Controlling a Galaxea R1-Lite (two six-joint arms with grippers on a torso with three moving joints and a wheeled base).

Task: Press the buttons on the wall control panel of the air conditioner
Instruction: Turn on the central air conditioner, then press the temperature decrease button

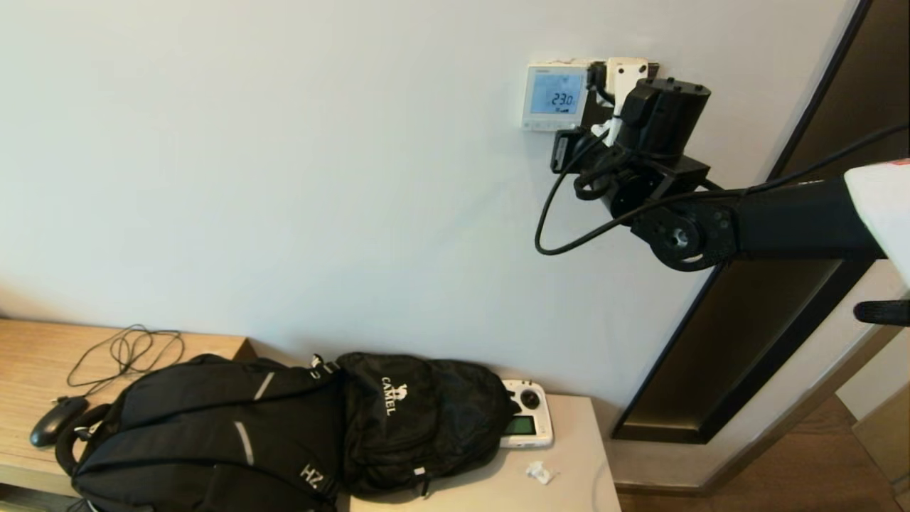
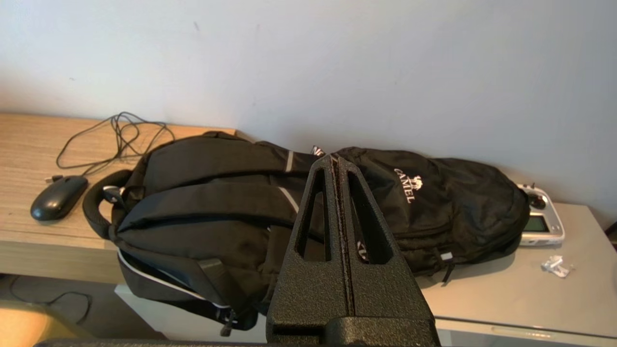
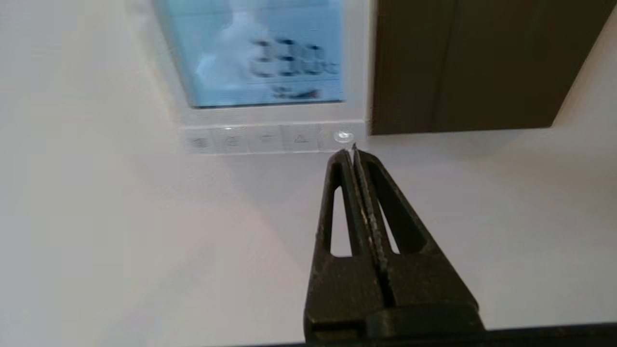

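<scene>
The white wall control panel (image 1: pixel 554 96) hangs on the wall with a light-blue screen (image 3: pixel 260 53) showing digits. A row of pale buttons (image 3: pixel 270 140) runs along its bottom edge. My right gripper (image 3: pixel 349 150) is shut and empty. Its tips sit right below the round button (image 3: pixel 342 137) at the row's end nearest the dark plate, at or almost at it. In the head view the right wrist (image 1: pixel 654 121) is raised just right of the panel and hides the fingers. My left gripper (image 2: pixel 336 161) is shut and empty, held back in front of the backpack.
A dark square plate (image 3: pixel 458 62) sits beside the panel. Below, a black backpack (image 1: pixel 249 427), a white handheld controller (image 1: pixel 527 423), a black mouse (image 1: pixel 53 419) and a cable lie on the low furniture. A dark door frame (image 1: pixel 746 334) stands at the right.
</scene>
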